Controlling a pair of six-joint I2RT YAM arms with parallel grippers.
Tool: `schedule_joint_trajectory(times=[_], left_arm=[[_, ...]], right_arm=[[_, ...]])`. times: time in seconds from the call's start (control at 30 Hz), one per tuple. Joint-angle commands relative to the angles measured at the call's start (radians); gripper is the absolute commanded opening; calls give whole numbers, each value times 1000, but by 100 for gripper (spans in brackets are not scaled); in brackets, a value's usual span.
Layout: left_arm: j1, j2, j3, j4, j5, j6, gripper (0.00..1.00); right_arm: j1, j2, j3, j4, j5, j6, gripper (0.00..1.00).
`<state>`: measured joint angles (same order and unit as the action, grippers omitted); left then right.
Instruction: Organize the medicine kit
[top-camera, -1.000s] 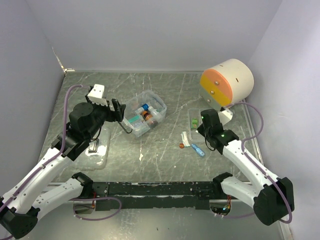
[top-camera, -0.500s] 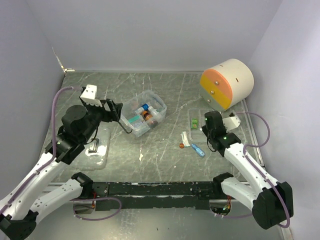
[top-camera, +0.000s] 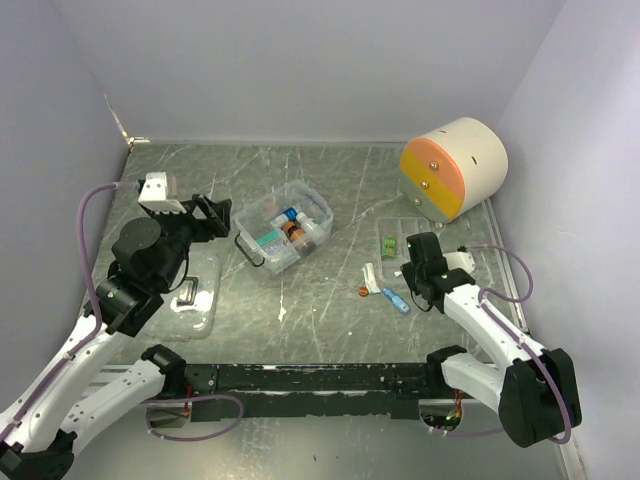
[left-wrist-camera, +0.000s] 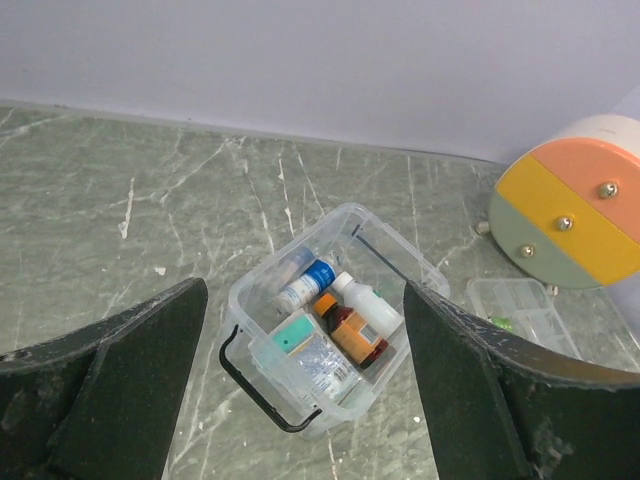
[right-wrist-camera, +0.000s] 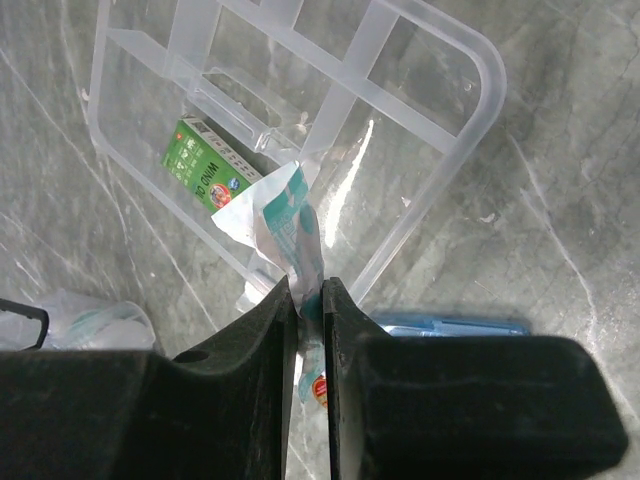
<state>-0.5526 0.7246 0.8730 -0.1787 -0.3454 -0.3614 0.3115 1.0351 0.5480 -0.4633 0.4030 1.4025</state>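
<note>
The medicine kit's clear box stands open mid-table and holds several bottles and a teal packet; it also shows in the left wrist view. Its clear lid lies flat at the left. The clear divided tray lies right of the box, with a green carton in one compartment. My left gripper is open and empty, hovering left of the box. My right gripper is shut on a teal-and-white sachet just over the tray's near edge.
The large cream cylinder with an orange face stands at the back right. A white strip, a small orange item and a blue tube lie loose near the right gripper. Walls close the left, back and right.
My left gripper has drawn back to the left, away from the box. My right gripper has shifted slightly nearer, still holding the sachet.
</note>
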Motion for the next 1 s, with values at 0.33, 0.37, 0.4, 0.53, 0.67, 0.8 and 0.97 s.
schedule_joint_trajectory(times=[0.33,0.37,0.4,0.53,0.67,0.8,0.97], left_arm=[[22,-66,-51,37,-23,-65,92],[22,-65,-50,34,-28,-65,92],[22,-67,-50,29,-33,-63,92],[22,-62,-52,28,-43,-63,92],[23,-54,-48,24,-46,-62,92],[22,-49,-51,26,-43,-62,92],[22,-45,-48,21,-50,-62,92]], right_arm=[[-9,-49,8,-64,88,165,14],[-9,-30,13,-55,82,171,14],[-9,-11,14,-41,72,178,15],[-13,64,26,17,59,179,15],[-20,120,47,36,61,179,17],[-24,160,63,21,61,205,26],[-31,175,67,21,55,212,27]])
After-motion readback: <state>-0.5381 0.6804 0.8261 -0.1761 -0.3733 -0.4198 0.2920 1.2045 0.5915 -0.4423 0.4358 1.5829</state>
